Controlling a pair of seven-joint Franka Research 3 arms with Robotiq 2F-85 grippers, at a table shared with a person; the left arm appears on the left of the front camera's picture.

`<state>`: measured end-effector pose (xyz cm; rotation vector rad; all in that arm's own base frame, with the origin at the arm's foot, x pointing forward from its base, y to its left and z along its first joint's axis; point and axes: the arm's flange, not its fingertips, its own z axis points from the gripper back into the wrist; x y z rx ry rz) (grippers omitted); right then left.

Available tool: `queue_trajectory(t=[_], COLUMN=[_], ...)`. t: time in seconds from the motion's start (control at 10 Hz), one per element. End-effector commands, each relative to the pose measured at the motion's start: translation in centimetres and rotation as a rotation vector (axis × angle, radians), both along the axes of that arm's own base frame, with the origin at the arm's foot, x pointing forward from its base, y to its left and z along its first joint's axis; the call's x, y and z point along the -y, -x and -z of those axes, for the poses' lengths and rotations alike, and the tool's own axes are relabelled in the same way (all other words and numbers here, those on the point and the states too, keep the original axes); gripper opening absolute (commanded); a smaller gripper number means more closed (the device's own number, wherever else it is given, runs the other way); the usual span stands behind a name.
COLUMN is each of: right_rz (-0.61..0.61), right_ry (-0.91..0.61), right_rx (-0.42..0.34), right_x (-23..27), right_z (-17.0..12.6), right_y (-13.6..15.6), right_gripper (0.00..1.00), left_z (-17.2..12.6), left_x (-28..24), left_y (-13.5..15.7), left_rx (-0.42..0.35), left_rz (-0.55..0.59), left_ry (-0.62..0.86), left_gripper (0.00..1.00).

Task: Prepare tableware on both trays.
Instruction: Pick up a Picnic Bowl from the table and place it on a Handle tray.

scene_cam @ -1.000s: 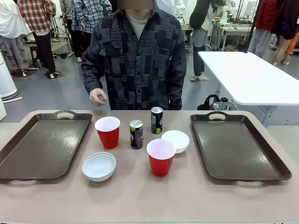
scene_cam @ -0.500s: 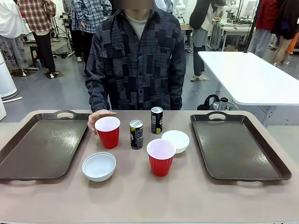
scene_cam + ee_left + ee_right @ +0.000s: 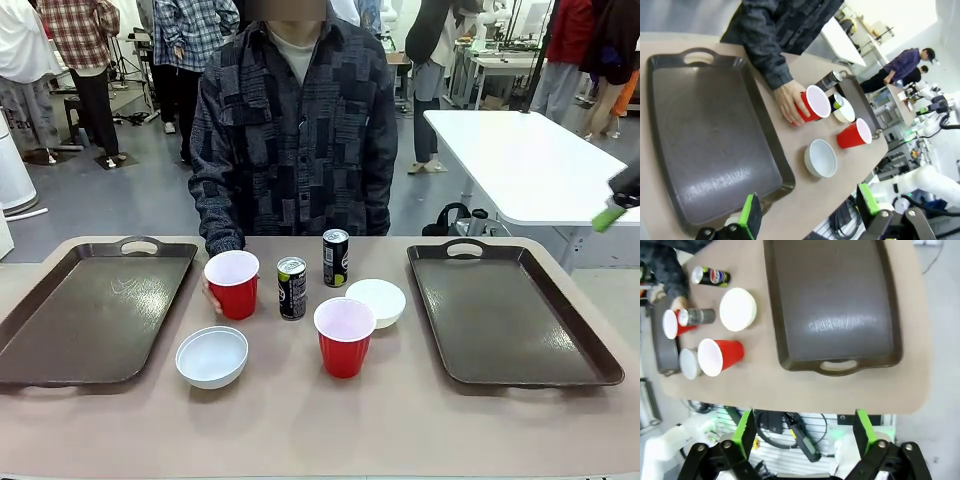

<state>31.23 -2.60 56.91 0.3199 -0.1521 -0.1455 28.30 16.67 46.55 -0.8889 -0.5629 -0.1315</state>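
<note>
Right wrist view — tray [image 3: 835, 305] well beyond end effector [image 3: 803, 426]

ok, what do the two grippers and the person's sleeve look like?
Left gripper and right gripper look the same: black two-finger bodies with silver screw heads and bright green pads on the fingers. The sleeve belongs to a long dark grey-blue shirt with a patchwork print, and it ends in a cuff at the wrist.

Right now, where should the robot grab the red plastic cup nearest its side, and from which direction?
Probably its tapered wall just under the rim, coming level from the robot's side: the near red plastic cup stands upright, with the small round white bowl close behind it.
</note>
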Motion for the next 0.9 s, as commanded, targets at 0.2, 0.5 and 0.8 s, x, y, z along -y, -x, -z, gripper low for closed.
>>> queue_trajectory(t=[0.2,0.5,0.8], right_rz=[-0.041,-0.061,-0.09], right_ry=[0.203,0.353,0.354], right_rx=[-0.146,-0.183,-0.174], right_x=[-7.9,-15.1,-19.1], right_z=[1.6,4.6,7.7], right_y=[-9.5,-13.2,-14.7], right_gripper=[1.0,1.0,1.0], left_z=[0.0,0.0,0.0], left_x=[-0.1,-0.1,-0.1], left_y=[0.0,0.0,0.0], left_rx=[0.013,0.013,0.013], left_rz=[0.001,0.001,0.001], left_ry=[0.013,0.013,0.013], left_gripper=[1.0,1.0,1.0])
